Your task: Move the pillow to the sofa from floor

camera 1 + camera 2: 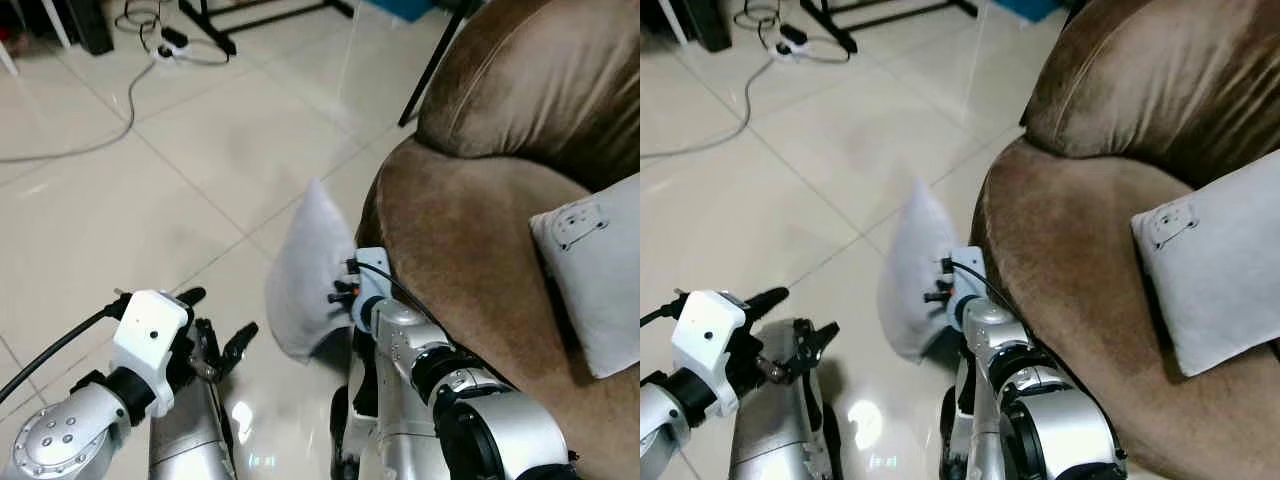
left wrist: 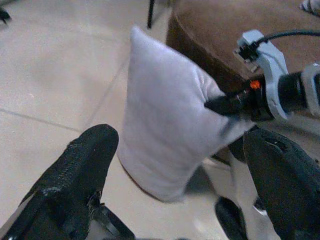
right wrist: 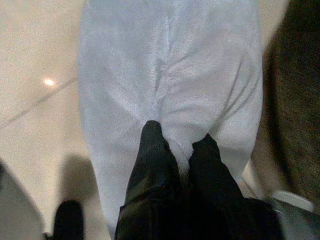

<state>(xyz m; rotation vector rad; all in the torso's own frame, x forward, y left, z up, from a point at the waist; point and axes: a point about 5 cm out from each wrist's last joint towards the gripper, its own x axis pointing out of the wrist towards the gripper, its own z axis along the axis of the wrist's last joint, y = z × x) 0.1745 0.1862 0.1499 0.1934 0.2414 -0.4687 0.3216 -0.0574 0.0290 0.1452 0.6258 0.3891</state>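
Beside sofa (image 1: 470, 230), right end effector (image 3: 182, 150) (closed) pinching pillow (image 1: 310, 270)

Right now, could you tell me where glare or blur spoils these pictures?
Both eye views: lamp glare on the glossy pale tiled floor. Left wrist view: the left claw's fingers loom blurred. Right wrist view: the right claw pinching the soft white pillow reads sharp.

Bright, even indoor light fills the room. The glossy tiled floor (image 1: 200, 150) throws back soft white glare, with small bright spots just in front of the pillow (image 1: 310, 270) and a pinpoint reflection beside it in the right wrist view. A dark shadow pools under the pillow. The head views are sharp; the left wrist view is soft, with the near black fingers (image 2: 75, 175) blurred.
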